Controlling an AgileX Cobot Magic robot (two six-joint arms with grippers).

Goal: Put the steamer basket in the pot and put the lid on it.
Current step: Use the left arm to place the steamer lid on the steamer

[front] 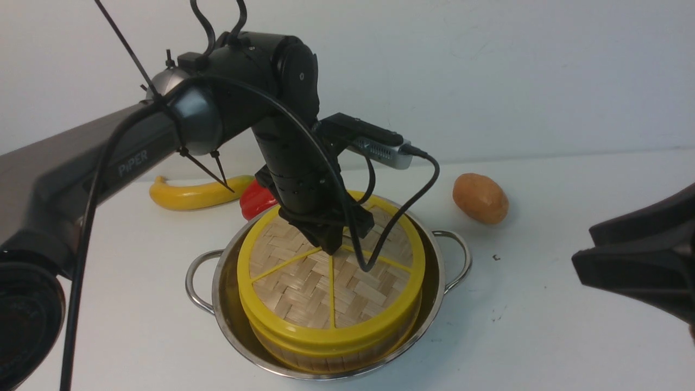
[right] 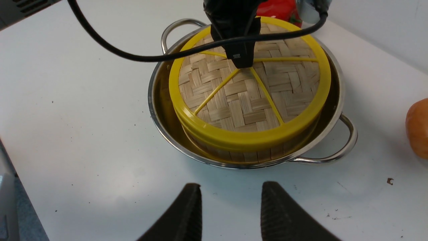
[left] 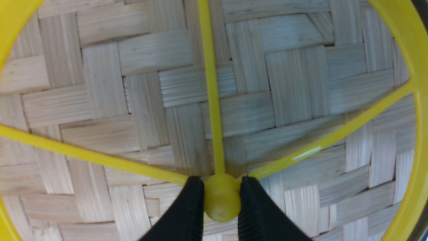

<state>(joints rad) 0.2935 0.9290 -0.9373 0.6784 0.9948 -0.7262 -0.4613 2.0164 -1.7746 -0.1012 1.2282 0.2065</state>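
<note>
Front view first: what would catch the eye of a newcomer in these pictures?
The woven lid with yellow spokes covers the steamer basket, which sits inside the shiny pot in the middle of the front view. The left gripper stands over it, its fingers pinching the lid's centre knob. The right gripper hangs open and empty nearby.

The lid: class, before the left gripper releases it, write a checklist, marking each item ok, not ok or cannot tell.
1. The steamer basket sits inside the pot: ok.
2. The lid lies on the basket along the near rim: ok.
3. Its far rim seated: cannot tell, left arm partly hides it.
4. The left gripper shut on the knob: ok.
5. The right gripper open, apart from the pot: ok.
</note>
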